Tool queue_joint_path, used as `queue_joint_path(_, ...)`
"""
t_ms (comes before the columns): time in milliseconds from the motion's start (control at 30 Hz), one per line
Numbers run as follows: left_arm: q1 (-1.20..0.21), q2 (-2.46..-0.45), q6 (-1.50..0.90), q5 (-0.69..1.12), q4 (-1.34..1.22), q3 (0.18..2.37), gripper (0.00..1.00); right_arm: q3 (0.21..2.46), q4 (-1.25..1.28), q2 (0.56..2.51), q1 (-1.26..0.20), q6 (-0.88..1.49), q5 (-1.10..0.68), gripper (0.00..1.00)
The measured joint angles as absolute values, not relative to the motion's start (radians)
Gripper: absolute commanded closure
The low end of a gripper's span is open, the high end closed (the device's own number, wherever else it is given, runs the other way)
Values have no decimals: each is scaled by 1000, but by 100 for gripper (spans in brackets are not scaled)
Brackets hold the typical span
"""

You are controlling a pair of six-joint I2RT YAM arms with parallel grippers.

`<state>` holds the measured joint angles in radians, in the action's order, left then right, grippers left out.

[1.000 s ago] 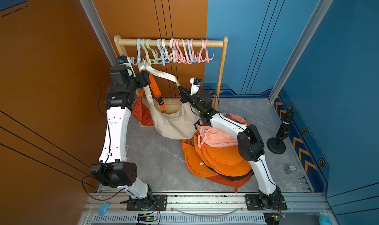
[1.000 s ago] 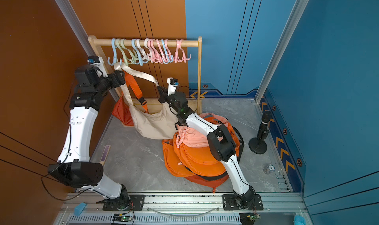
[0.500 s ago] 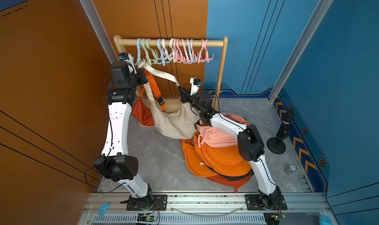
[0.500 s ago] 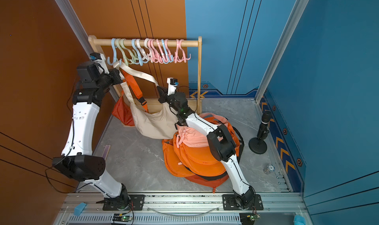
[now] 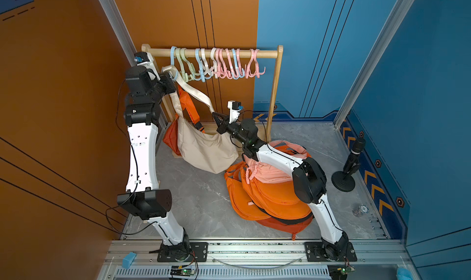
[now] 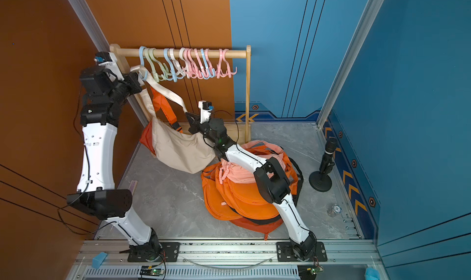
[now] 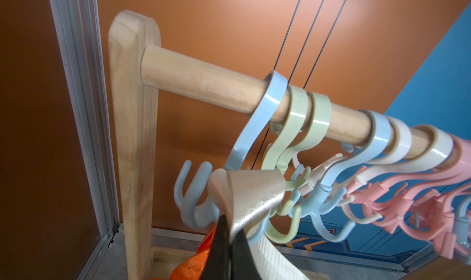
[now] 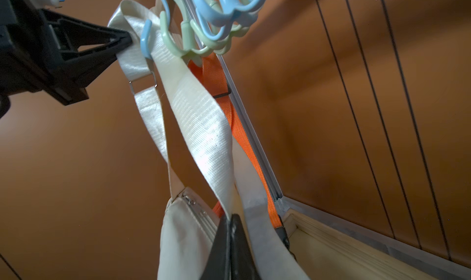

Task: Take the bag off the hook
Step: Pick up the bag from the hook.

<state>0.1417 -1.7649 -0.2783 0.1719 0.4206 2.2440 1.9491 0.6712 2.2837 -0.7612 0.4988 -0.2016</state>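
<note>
Hooks [image 5: 216, 67] crowd the rail [image 5: 265, 53] just beside the strap [image 7: 249, 197], the post [image 7: 132, 138] stands close on its other side, and a pile [image 5: 267, 197] covers mid-floor [image 5: 198, 197], leaving the strip toward its left edge open.

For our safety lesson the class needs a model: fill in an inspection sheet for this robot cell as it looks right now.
Surface: grey marbled floor.
Job's things: beige bag hangs by its strap from a blue hook on the wooden rail.
Clutter: pile of orange and pink bags; orange bag behind the beige one; black stand; blue block.
Grippers: left gripper shut on the strap at the hook; right gripper shut on the strap just above the bag.
Cables: black cables loop off the left arm.
Surroundings: orange wall, blue wall.
</note>
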Motion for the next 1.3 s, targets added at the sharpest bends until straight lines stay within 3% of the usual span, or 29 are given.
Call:
queue_joint_path(533,132,-1885,-339,309,369,2460,100,2078,564,2302,-783,498,-207,100)
queue_joint_path(933,110,-1867,-361,411,357,2486,100,2068,539,2298,-772,498,-206,100)
queue_joint_path(1300,72,-1616,-305,416,336,2214,100,1887,562,2141,-770,490,-203,100)
